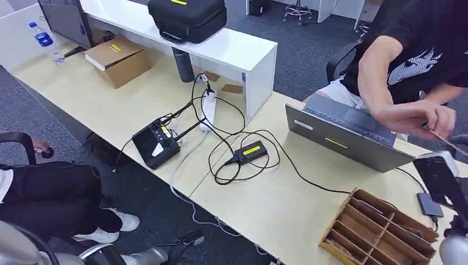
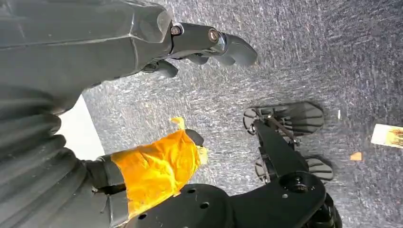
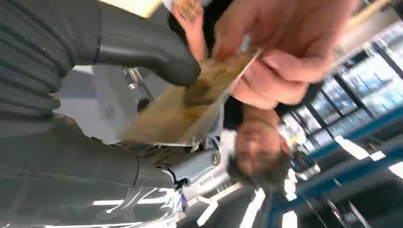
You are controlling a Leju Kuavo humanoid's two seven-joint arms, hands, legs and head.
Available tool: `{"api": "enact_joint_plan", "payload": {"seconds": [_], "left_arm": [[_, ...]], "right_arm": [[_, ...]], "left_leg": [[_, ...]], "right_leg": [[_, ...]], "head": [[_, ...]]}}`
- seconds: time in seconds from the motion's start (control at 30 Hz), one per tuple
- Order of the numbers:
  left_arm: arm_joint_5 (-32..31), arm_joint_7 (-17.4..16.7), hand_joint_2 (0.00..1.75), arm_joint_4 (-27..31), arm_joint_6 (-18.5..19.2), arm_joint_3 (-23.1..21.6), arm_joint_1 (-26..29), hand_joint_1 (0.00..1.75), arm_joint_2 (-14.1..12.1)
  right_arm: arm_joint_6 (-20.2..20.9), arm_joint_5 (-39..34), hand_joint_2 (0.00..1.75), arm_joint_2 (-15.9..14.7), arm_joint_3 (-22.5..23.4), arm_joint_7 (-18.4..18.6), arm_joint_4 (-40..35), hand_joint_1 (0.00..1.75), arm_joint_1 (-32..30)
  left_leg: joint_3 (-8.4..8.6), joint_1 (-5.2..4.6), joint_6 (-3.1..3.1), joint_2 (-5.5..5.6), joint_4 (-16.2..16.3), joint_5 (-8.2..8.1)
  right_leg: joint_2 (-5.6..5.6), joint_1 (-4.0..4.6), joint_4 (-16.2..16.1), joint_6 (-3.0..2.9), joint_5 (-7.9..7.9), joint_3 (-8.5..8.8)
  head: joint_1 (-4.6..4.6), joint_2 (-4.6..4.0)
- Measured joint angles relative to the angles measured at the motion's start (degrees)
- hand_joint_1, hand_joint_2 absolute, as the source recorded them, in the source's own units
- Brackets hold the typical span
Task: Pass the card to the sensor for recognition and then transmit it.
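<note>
Between the right hand's [image 3: 142,95] thumb and half-hidden fingers: one blurred tan card [image 3: 190,102], its far edge pinched by a person's hand [image 3: 280,52], grip uncertain; left hand [image 2: 157,57] hangs slack, fingers apart, holding nothing.

Tan card [image 3: 190,102], flat, blurred, pinched at one end by person's fingers [image 3: 285,66], thumb of robot hand [image 3: 147,47] touching it.

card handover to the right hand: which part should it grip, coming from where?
Grip the card's free end, the one nearest the right hand. The person's hand holds the far end, so come in from the side opposite theirs. The card is thin and flat, so pinch across its two faces, thumb on one, fingers under the other. Whether it is already gripped is unclear.
</note>
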State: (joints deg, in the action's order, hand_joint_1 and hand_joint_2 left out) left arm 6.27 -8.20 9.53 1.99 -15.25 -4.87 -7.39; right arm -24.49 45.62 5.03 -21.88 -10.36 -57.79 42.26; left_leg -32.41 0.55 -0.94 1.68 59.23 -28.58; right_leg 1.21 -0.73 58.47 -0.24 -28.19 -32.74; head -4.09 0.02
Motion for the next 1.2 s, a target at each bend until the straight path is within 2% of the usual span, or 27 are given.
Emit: {"api": "enact_joint_plan", "payload": {"seconds": [0.1, 0.3, 0.37, 0.53, 0.77, 0.9, 0.97, 1.2], "left_arm": [[-0.5, 0.0, 1.75, 0.0, 0.2, 0.0, 0.0, 0.0, 0.0], [-0.3, 0.3, 1.75, 0.0, 0.1, 0.0, 0.5, 0.0, -0.3], [-0.1, 0.6, 1.75, 0.0, 0.1, 0.1, 0.8, 0.0, -0.3], [0.8, 1.8, 1.75, 0.0, -0.1, 0.4, 1.9, 0.0, -0.3], [2.7, 3.3, 1.75, 0.0, -0.7, 1.9, 3.2, 0.0, -0.2], [3.4, 3.6, 1.75, 0.0, -0.9, 2.3, 3.9, 0.0, -0.2], [3.8, 3.7, 1.75, 0.0, -1.0, 3.1, 4.0, 0.0, -0.1], [4.2, 4.2, 1.75, 0.0, -1.3, 3.6, 4.5, 0.0, 0.0]], "right_arm": [[-2.1, -0.5, 1.75, 0.1, -0.8, -3.2, -1.8, 1.57, -0.5], [-1.7, -3.5, 1.75, 0.0, -2.2, -5.7, -9.5, 1.54, -5.2], [-1.1, -5.4, 1.75, 0.0, -2.5, -6.6, -12.5, 1.69, -7.2], [1.0, -10.8, 1.75, -0.9, -3.1, -8.5, -20.1, 1.75, -12.9], [4.4, -15.3, 1.75, -5.3, -3.3, -9.6, -27.6, 1.75, -21.7], [5.3, -15.9, 1.75, -6.8, -3.0, -9.5, -29.3, 1.75, -25.6], [6.1, -16.8, 1.75, -7.9, -2.6, -9.5, -30.7, 1.75, -28.3], [8.4, -16.0, 1.75, -8.9, -2.1, -9.0, -31.9, 1.75, -29.8]], "left_leg": [[-0.01, 0.0, 0.0, -0.02, 0.0, -0.01], [-0.04, 0.0, -0.02, -0.05, 0.0, -0.03], [-0.04, 0.0, -0.02, -0.05, 0.0, -0.03], [-0.04, 0.0, -0.02, -0.05, 0.0, -0.03], [-0.08, -0.01, -0.01, -0.03, 0.0, -0.04], [-0.13, -0.01, 0.01, -0.24, 0.0, -0.06], [-0.19, 0.0, 0.02, 0.0, 0.0, -0.06], [-0.19, 0.0, -0.01, -0.17, 0.0, -0.04]], "right_leg": [[0.01, 0.0, 0.0, 0.0, 0.0, -0.01], [0.05, 0.0, 0.0, 0.01, -0.02, -0.07], [0.04, 0.01, 0.0, 0.01, -0.02, -0.07], [0.04, 0.0, 0.0, 0.01, -0.02, -0.07], [0.01, 0.0, -0.1, 0.01, -0.02, -0.09], [0.18, 0.0, -0.1, -0.04, 0.03, -0.23], [-0.02, 0.0, -0.1, 0.02, -0.01, -0.11], [0.12, 0.01, 0.0, -0.04, 0.03, -0.22]], "head": [[0.0, 0.0], [0.0, 0.0], [0.02, 0.0], [0.02, 0.0], [0.02, 0.0], [-0.04, 0.0], [0.0, 0.0], [0.02, 0.0]]}}
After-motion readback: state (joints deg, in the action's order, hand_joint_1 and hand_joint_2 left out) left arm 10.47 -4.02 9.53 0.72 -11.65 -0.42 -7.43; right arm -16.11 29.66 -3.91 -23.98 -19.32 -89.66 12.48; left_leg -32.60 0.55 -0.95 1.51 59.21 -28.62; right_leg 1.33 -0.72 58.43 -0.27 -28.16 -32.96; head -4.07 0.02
